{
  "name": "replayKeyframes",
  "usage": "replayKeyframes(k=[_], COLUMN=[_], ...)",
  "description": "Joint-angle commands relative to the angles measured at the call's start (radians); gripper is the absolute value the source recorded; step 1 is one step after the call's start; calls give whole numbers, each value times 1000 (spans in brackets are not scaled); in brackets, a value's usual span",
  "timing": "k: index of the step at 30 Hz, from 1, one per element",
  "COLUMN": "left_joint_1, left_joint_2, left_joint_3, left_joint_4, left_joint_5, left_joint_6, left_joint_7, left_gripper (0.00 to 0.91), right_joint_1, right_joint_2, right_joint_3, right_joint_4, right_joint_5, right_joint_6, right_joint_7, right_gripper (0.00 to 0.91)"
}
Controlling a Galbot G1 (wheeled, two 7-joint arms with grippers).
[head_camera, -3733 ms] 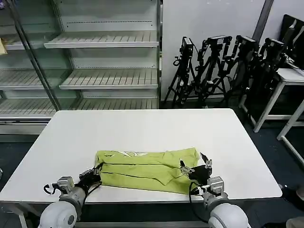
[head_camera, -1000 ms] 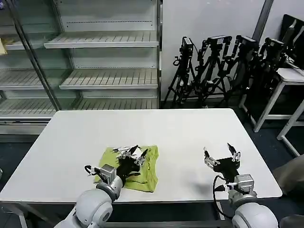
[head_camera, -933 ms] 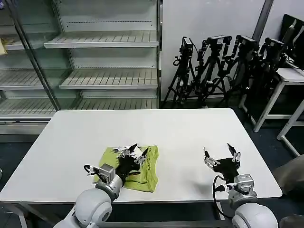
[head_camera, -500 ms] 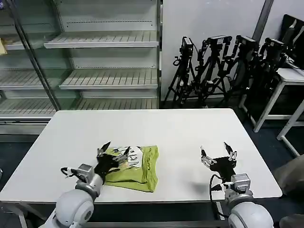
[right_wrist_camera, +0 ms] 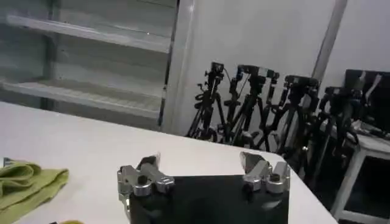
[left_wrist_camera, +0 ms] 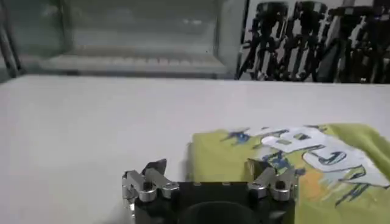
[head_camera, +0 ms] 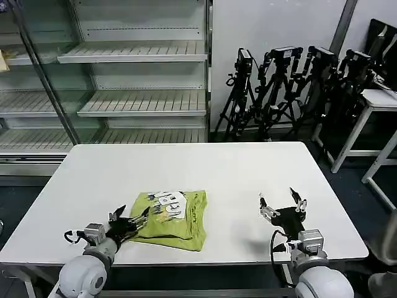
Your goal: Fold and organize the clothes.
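The clothes are one lime T-shirt (head_camera: 177, 217), folded into a compact rectangle on the white table (head_camera: 217, 167), left of centre near the front edge. A white and blue print shows on its top layer. My left gripper (head_camera: 131, 218) hovers open just off the shirt's near-left corner, with nothing between its fingers. In the left wrist view the left gripper (left_wrist_camera: 206, 167) points at the shirt's (left_wrist_camera: 317, 164) edge. My right gripper (head_camera: 280, 200) stands open over bare table, well to the right of the shirt. In the right wrist view the right gripper (right_wrist_camera: 201, 159) holds nothing, and a shirt fold (right_wrist_camera: 24, 179) lies off to one side.
Glass-fronted shelving (head_camera: 136, 56) stands behind the table on the left. Several black tripods (head_camera: 291, 87) lean against the back wall, and a second white table (head_camera: 378, 99) is at the far right. Bare tabletop stretches behind and to the right of the shirt.
The long folded strip is now a compact rectangle. My left gripper has drawn back off the shirt toward the table's near-left edge, uncovering the print. My right gripper shifted slightly left.
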State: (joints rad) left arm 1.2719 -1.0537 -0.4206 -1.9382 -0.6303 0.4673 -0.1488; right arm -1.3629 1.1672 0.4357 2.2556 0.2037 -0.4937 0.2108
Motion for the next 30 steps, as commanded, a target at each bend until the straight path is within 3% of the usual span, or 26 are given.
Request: replayKeyframes(k=[1, 20, 23, 26, 30], left_joint_1=[3, 2, -12, 3, 44], left_joint_2=[-8, -19, 42, 160, 278], left_joint_3=[-23, -7, -69, -185, -394], left_joint_4=[69, 27, 33, 48, 121], left_joint_5=[-69, -40, -34, -10, 256], left_joint_6=[13, -5, 36, 58, 39], left_joint_7=[38, 32, 34, 87, 236], left_gripper=[10, 20, 20, 10, 20], right_joint_1=[2, 15, 21, 31, 55], right_joint_2=[3, 5, 5, 9, 17], right_joint_3=[-9, -26, -34, -47, -66], right_joint_4=[3, -2, -2, 0, -14], right_joint_5=[-4, -9, -5, -5, -5], right_joint_6=[-2, -2, -4, -4, -3], right_joint_7=[1, 0, 0, 0, 0], right_gripper=[907, 907, 907, 907, 907])
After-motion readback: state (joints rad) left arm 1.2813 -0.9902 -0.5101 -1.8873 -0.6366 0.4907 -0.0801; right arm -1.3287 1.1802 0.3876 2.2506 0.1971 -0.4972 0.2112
